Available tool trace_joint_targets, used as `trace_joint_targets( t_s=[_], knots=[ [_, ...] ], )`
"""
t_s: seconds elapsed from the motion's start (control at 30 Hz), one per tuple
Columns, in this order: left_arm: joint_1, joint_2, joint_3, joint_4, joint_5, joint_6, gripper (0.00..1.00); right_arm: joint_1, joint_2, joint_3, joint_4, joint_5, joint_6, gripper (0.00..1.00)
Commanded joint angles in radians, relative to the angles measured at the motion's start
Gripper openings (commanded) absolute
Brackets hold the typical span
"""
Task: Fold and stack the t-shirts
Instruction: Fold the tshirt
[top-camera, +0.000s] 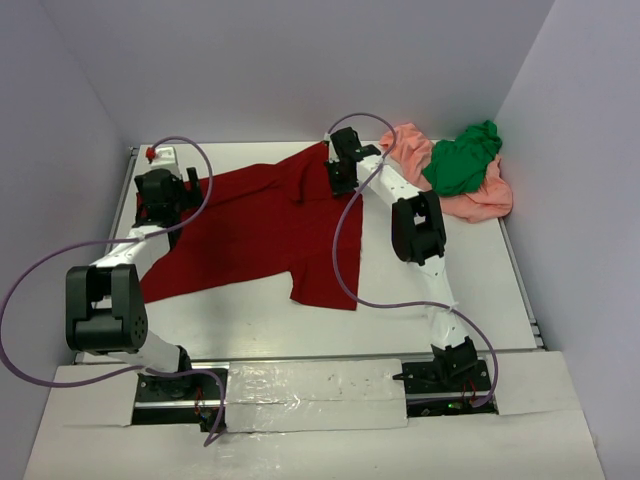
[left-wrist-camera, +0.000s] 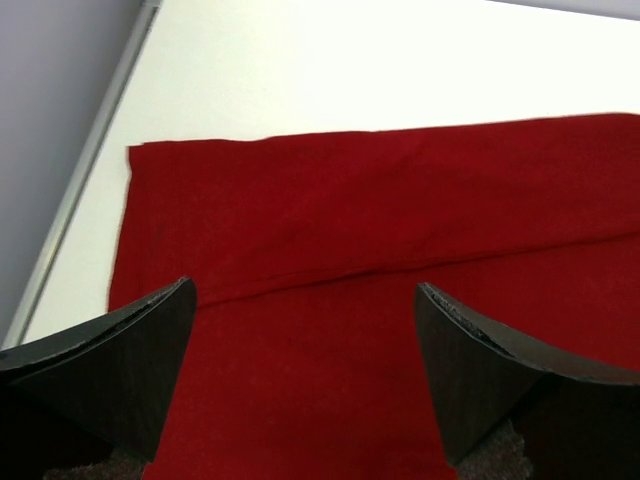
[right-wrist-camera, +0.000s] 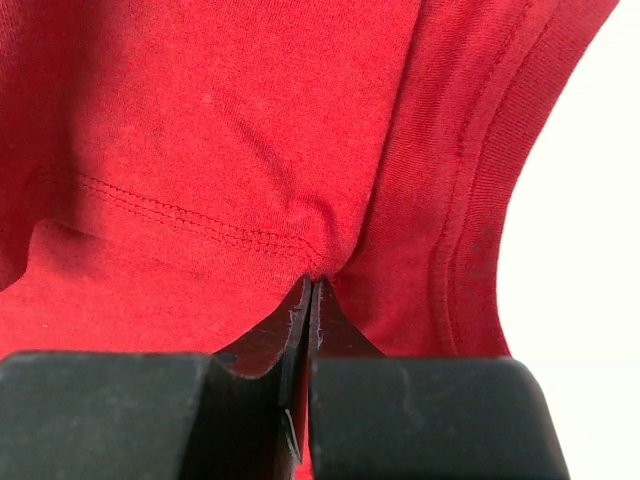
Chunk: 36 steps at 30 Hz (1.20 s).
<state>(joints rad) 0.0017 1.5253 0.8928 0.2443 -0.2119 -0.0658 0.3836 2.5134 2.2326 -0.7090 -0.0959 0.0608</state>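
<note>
I see the dark red t-shirt (top-camera: 255, 235) spread across the middle of the worktop (top-camera: 420, 300). My right pincer (right-wrist-camera: 312, 285) is clamped on a pinch of its fabric beside the collar. My left pincer (left-wrist-camera: 303, 288) hangs wide apart over the shirt's left end. The green t-shirt (top-camera: 462, 160) lies heaped on the salmon-pink t-shirt (top-camera: 480, 203), far right corner.

Bright, even light, soft shadows, washed-out table (left-wrist-camera: 330, 60), fingers (left-wrist-camera: 110, 380) slightly blurred

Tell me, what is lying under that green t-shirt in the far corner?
A crumpled salmon-pink t-shirt lies under the green t-shirt, sticking out at its left and near sides. Its middle is covered, so anything else beneath is hidden.
</note>
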Motion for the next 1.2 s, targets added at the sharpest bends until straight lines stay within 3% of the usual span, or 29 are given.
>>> trace_joint_targets(
  t_s=[0.0, 0.6, 1.17],
  knots=[
    [-0.038, 0.015, -0.005, 0.053, 0.014, 0.009, 0.99, 0.006, -0.080, 0.001, 0.022, 0.053, -0.036, 0.00],
    [-0.109, 0.076, -0.011, 0.064, -0.004, 0.015, 0.99, -0.003, -0.131, 0.090, 0.029, 0.159, -0.119, 0.00],
    [-0.117, 0.061, -0.008, 0.055, -0.009, 0.021, 0.99, -0.032, -0.180, 0.013, 0.013, 0.193, -0.141, 0.00]
  ],
)
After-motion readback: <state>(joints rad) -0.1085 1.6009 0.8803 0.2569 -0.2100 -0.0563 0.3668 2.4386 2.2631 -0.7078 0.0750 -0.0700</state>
